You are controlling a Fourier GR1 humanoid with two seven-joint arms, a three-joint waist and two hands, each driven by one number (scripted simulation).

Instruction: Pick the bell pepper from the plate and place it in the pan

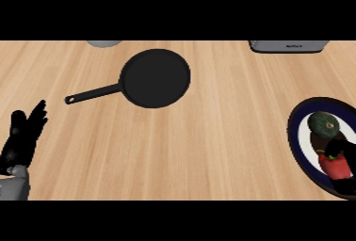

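- The red bell pepper (336, 165) lies on the dark-rimmed plate (299, 141) at the right edge of the frame, just below a round green fruit (324, 124), perhaps an avocado, on the same plate.
- The right hand (345, 149) shows only as dark shapes at the pepper, cut by the frame's edge; I cannot tell whether it grips the pepper or merely hovers beside it.
- The left hand (22, 136) rests at the lower left of the frame, fingers straight and relaxed, holding nothing.
- The black frying pan (156, 77) sits on the wooden worktop (173, 150) in the upper middle, handle (94, 93) pointing lower left, well apart from the plate.
- Risks, as I judge them: the green fruit lies so close that closing fingers could nudge it off the plate or catch it instead; the pepper's rounded, smooth skin could slip during the long carry across the frame; a low approach could strike the pan's rim and shift it.
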